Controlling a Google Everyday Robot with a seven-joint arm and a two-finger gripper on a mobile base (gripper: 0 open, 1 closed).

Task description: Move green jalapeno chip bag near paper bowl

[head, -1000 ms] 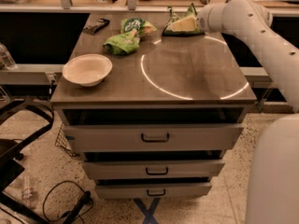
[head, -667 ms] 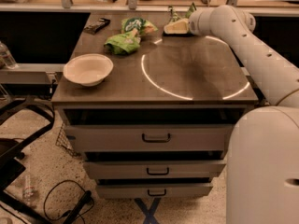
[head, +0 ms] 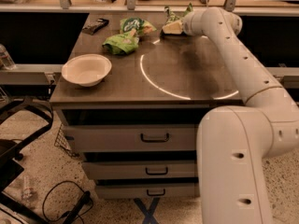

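Trouble brewing far from the paper bowl (head: 86,70)
End effector (head: 174,28) is at the green jalapeno chip bag (head: 174,14), well beyond the bowl; its grip, cannot tell. Glossy bag could slip loose crossing the counter (head: 187,73).

The white arm (head: 243,73) rises from its bulky lower link at 5 o'clock in view, bends at the elbow and stretches toward 11 o'clock, its wrist turned so the gripper (head: 172,27) sits low at 12 o'clock, pointing toward 9 o'clock.
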